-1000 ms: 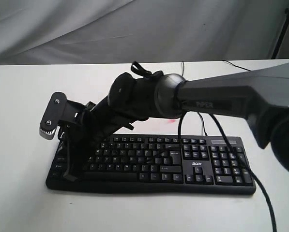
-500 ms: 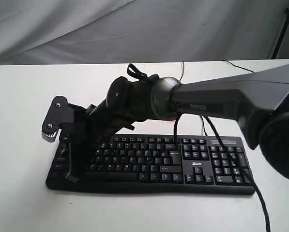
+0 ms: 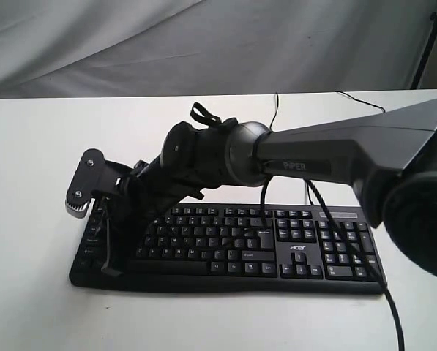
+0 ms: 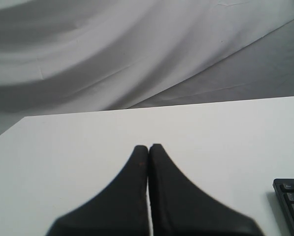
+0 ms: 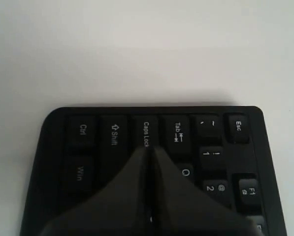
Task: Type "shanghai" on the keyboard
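The black keyboard [image 3: 277,248] lies on the white table, its number pad at the right. My right arm reaches across it to its left end. The right gripper [image 3: 110,269] points steeply down there with its jaws pressed together. In the right wrist view the right gripper [image 5: 150,148] ends at the Caps Lock key of the keyboard [image 5: 87,132]; whether it touches a key is hidden. My left gripper [image 4: 148,146] is shut and holds nothing, over bare table. A corner of the keyboard [image 4: 292,196] shows beside it. The left gripper is out of the exterior view.
Thin black cables [image 3: 277,106] run from behind the keyboard to the table's far edge. A grey cloth backdrop [image 3: 203,44] hangs behind the white table [image 3: 35,146]. A dark stand leg [image 3: 427,44] is at the far right.
The right arm has settled a little lower and its wrist has shifted slightly to the right, with the fingertips staying at the keyboard's left end.
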